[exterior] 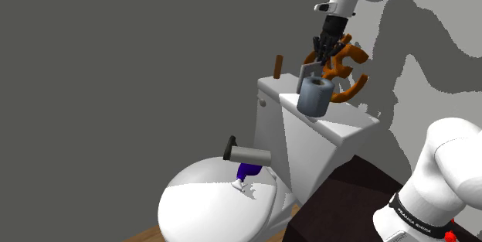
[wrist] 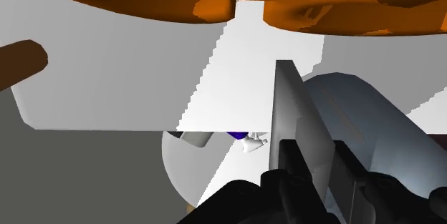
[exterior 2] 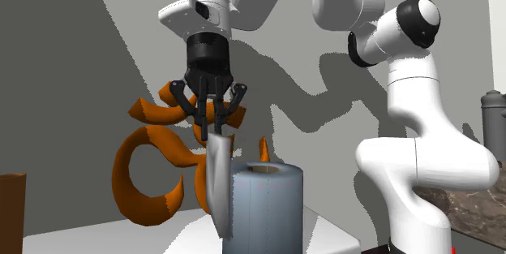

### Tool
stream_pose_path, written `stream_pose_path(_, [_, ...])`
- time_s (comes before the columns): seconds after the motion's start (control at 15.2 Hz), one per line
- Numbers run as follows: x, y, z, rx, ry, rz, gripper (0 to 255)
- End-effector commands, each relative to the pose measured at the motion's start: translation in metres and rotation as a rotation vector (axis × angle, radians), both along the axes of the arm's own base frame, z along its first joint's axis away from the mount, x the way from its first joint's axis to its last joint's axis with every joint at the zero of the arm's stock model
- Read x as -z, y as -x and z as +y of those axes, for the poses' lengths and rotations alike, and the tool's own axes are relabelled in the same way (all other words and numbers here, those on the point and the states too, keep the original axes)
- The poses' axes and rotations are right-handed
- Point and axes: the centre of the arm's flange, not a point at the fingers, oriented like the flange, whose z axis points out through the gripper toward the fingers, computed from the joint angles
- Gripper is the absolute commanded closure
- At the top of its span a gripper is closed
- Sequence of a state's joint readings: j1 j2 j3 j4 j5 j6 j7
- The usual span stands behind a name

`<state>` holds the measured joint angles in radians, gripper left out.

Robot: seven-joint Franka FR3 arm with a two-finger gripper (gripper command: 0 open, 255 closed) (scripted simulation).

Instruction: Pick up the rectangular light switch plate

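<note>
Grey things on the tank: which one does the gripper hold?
The thin flat plate, clasped upright by the gripper; the round blue-grey roll beside it is not gripped.
</note>
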<state>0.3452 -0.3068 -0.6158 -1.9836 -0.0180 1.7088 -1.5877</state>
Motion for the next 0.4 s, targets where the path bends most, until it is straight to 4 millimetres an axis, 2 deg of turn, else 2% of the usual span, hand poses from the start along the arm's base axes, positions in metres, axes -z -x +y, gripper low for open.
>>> stream_pose_path(0.0, [-0.012, 0.0, -0.001, 0.0, 0.0, 0.0, 255])
stream_pose_path(0.2, [-0.028, 0.0, -0.001, 0.0, 0.0, 0.0, 255])
stream_pose_path(0.33, [-0.028, 0.0, -0.001, 0.0, 0.0, 0.0, 255])
